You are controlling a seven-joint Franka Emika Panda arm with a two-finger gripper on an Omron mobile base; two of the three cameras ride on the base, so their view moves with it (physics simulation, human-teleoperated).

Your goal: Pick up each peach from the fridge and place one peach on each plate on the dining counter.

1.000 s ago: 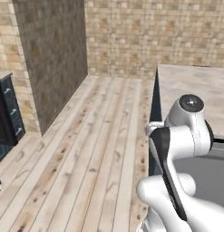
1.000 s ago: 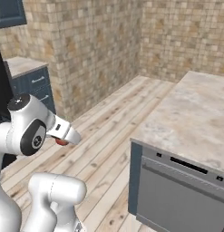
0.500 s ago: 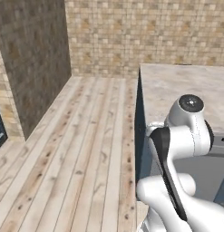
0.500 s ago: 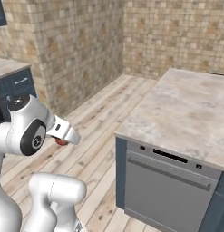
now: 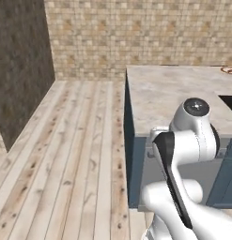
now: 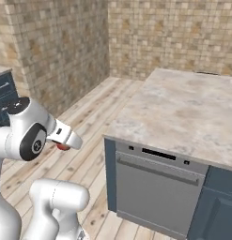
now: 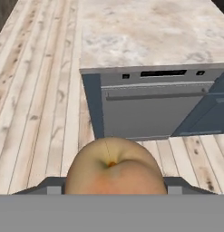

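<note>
Your wooden floor (image 7: 36, 90) at left, peach (image 7: 114, 167) clamped between your gripper (image 7: 114, 183) fingers low in the hand view, grey dishwasher front (image 7: 149, 106) ahead, dining counter (image 7: 149, 31) top beyond it.

Peach (image 7: 114, 170) in claw (image 7: 114, 183), before dining counter (image 7: 149, 31)

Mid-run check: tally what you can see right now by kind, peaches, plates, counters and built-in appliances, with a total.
Peaches: 1, the peach held in the gripper
Plates: 1, partly visible at the frame edge, the plate
Counters: 2, the dining counter and one with blue drawers at the left edge
Built-in appliances: 1, the grey dishwasher in the counter's end
Total: 5
</note>
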